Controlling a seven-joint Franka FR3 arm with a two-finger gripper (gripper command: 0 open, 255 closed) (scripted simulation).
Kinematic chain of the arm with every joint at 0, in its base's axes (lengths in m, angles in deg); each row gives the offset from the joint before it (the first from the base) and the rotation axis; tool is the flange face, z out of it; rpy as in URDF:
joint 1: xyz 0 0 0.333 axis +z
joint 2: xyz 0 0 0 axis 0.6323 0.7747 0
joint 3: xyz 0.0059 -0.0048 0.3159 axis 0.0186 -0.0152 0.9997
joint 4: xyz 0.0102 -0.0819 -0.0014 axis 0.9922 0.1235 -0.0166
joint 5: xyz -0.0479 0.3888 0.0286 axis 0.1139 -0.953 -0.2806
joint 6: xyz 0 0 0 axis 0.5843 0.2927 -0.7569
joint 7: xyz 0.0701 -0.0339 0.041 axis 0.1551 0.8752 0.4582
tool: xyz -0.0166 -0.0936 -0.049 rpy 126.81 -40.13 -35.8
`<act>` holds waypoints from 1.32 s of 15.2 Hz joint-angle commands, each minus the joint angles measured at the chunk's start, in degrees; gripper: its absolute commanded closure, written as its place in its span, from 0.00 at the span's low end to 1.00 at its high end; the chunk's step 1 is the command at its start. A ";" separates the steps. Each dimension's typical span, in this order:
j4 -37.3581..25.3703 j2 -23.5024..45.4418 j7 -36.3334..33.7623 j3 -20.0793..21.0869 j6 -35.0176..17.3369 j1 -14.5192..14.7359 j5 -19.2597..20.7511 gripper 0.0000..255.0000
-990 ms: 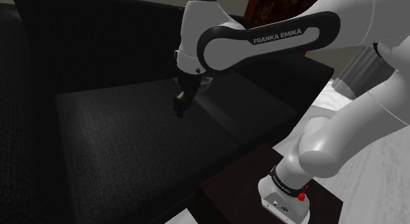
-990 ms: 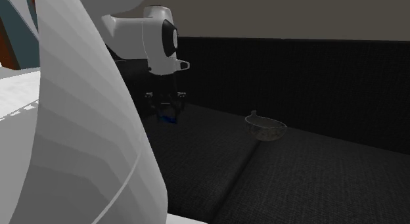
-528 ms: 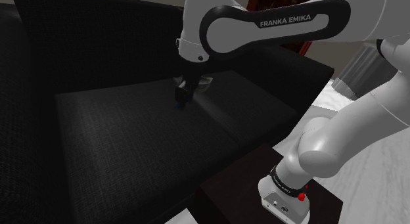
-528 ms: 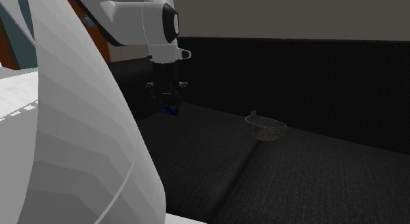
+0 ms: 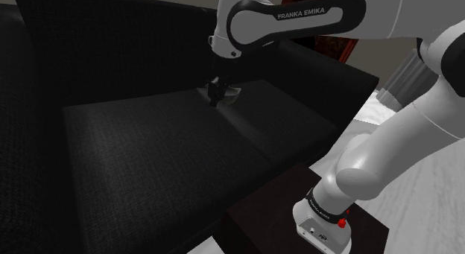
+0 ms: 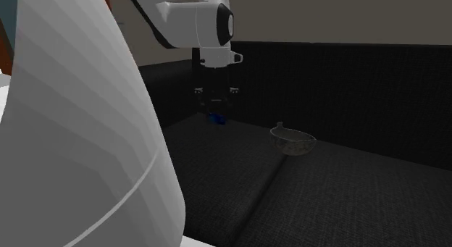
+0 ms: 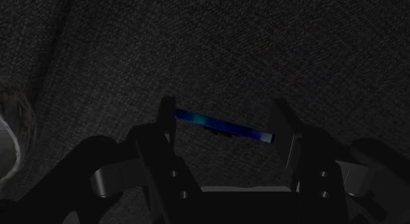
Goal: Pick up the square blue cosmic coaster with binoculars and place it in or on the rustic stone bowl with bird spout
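1. Black fabric sofa (image 5: 149,148): two seat cushions with a seam between them.
2. White arm (image 5: 298,18): reaches out over the seat.
3. Grey stone bowl (image 6: 293,141): upright on the seat, spout at its rim.
4. Black gripper (image 6: 215,115): points down, fingers clamped on the coaster's opposite edges.
5. Blue coaster (image 6: 216,120): held clear above the cushion, apart from the bowl, on the second exterior view's left of it.
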 commanded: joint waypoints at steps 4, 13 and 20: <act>-4.60 4.39 5.87 -3.68 0.38 -2.98 1.65 1.00; -16.90 14.88 15.51 -9.08 2.25 -7.89 3.28 1.00; -30.95 25.46 22.34 -12.15 5.68 -11.62 3.35 1.00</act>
